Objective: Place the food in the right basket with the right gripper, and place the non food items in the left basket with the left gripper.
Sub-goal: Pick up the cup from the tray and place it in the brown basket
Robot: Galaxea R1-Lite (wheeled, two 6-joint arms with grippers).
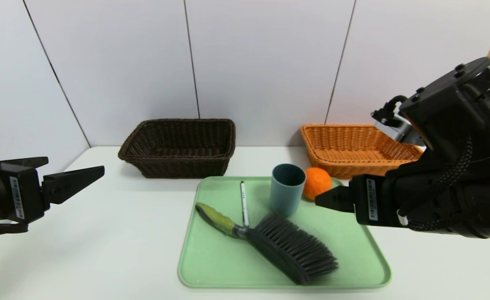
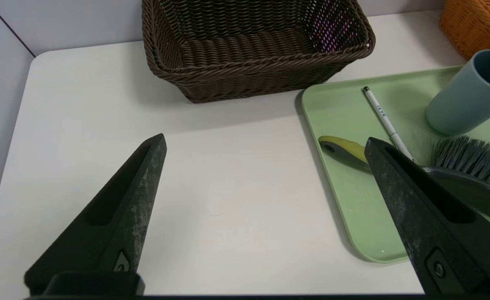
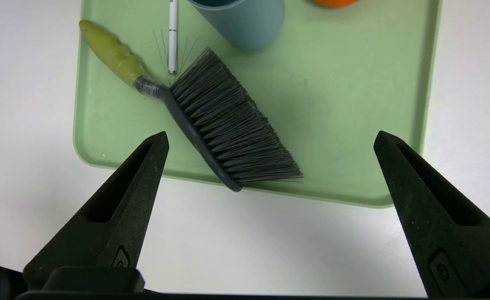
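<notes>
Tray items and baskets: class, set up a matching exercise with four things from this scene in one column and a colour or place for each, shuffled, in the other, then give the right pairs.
Column one:
1. cup
2. brush
3. orange
4. pen

Column two:
A. lies flat, white, left of the cup
B. blue-grey, standing upright
C. at the tray's far right corner, near the orange basket
D. green handle, dark bristles

Pairs: 1-B, 2-D, 3-C, 4-A

Woven wicker baskets (image 1: 178, 146), smooth matt tray (image 1: 211, 258) (plastic-looking), bristly brush (image 1: 291, 246)
</notes>
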